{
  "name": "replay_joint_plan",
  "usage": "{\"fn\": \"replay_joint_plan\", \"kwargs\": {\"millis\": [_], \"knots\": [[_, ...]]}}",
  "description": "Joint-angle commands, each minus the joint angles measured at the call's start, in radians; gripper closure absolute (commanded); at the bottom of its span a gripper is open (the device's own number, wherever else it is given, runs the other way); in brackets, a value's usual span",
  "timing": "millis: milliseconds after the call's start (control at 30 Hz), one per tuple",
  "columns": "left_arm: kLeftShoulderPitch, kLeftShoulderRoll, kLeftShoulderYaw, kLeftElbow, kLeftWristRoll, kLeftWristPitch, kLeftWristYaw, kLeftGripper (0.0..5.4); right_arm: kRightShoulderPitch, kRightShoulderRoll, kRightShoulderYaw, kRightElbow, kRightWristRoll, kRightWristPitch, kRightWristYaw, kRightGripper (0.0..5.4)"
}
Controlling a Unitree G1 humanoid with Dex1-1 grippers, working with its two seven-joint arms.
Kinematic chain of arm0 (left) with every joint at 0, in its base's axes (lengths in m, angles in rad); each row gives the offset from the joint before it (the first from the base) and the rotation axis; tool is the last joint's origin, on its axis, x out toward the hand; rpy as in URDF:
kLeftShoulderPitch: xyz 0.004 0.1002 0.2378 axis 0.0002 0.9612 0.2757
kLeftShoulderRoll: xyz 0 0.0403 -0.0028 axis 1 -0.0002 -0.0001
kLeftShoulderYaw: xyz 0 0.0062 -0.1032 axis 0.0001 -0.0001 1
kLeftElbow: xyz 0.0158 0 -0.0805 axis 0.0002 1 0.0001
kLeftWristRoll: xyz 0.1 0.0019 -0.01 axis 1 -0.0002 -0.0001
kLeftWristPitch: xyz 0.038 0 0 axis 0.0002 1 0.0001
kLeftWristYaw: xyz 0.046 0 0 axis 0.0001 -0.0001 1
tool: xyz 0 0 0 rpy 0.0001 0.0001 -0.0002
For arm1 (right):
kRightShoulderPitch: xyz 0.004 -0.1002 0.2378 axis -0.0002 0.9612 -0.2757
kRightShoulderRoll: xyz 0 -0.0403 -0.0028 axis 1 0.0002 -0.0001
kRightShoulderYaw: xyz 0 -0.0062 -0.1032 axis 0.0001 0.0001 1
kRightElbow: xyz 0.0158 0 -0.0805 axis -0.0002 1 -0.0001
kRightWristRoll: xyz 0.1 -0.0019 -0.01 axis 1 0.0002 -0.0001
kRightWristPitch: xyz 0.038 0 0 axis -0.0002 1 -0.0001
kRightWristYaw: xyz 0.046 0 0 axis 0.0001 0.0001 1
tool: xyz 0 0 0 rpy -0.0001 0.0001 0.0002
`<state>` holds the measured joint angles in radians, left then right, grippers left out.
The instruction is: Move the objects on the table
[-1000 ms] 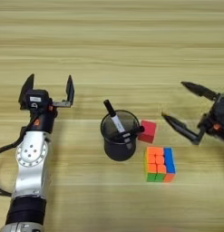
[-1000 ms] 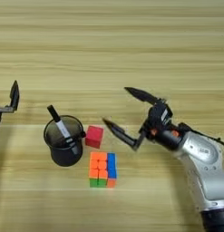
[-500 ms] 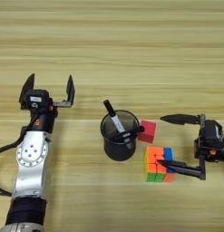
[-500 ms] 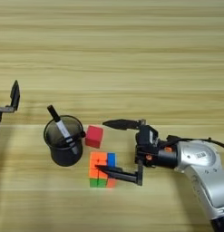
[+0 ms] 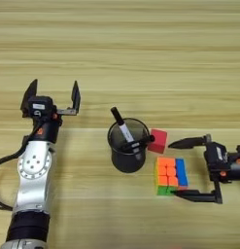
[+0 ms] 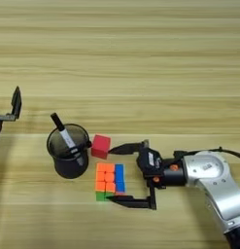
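The right gripper (image 6: 125, 174) lies low at the table (image 6: 141, 58), its two black fingers spread wide and pointing left towards the puzzle cube (image 6: 108, 181). The far finger tip reaches just beside the small red cube (image 6: 100, 146), and the near finger tip lies at the puzzle cube's near right corner, so the puzzle cube's right side sits between the fingers without being clamped.

The risk lies in that crowding. If the gripper closes as it stands, the far finger could catch the red cube and drag or pinch it along with the puzzle cube. A push further left could shove the puzzle cube against the mesh pen cup (image 6: 69, 151), which stands just to its left, and tip it.

The pen cup stands upright near the middle of the table and holds marker pens (image 6: 67, 139); one leans out over the far left rim, another lies across the mouth.

The left gripper (image 5: 52, 95) hangs open at the left, well apart from everything.
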<state>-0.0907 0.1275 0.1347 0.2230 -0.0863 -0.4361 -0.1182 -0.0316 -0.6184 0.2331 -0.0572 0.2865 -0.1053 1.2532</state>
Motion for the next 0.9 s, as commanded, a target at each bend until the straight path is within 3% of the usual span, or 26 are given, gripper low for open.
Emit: {"fn": "replay_joint_plan", "kwargs": {"millis": [33,200,800,900], "knots": [[0.006,-0.002,-0.004,-0.003,0.003,0.014,0.001,0.01,-0.013,-0.009,0.013,0.020,-0.033,-0.023,0.001,0.00],[0.005,-0.002,-0.004,-0.002,0.003,0.012,0.002,0.01,-0.017,-0.012,0.024,0.027,-0.056,-0.031,-0.001,0.00],[0.000,0.000,-0.003,0.014,0.002,0.008,-0.001,0.00,-0.011,0.015,0.042,0.067,-0.072,-0.045,-0.017,1.96],[-0.005,0.004,-0.001,0.021,0.001,0.007,-0.003,0.00,-0.016,0.021,0.044,0.073,-0.072,-0.045,-0.018,2.04]]}}
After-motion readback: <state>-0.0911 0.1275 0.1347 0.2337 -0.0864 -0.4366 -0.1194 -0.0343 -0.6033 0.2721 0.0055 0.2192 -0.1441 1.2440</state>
